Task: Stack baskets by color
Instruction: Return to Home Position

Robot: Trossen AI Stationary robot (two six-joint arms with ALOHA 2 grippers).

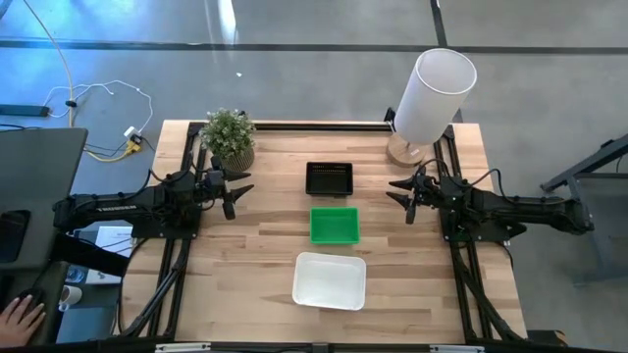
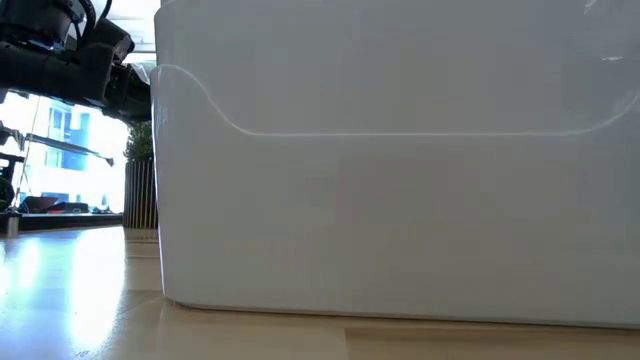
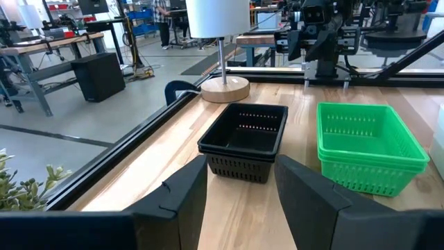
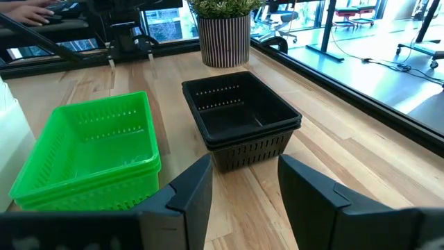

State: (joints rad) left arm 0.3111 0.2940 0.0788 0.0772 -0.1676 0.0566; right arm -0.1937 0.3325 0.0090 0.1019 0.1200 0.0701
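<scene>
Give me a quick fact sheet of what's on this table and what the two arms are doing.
Layout: three colour groups in one line down the table
Black baskets: stacked, nearest the plant
Green baskets: stacked, middle
White baskets: far end from plant
Left gripper: open, empty, beside black baskets
Right gripper: open, empty, opposite side

Had a wooden table [image 1: 265, 265] with three piles in a row: black baskets [image 1: 329, 178], green baskets [image 1: 335, 225], white baskets [image 1: 331, 280]. Had a small potted plant [image 1: 230, 137] and a tall white lamp [image 1: 430, 98] at the corners by the black pile.
</scene>
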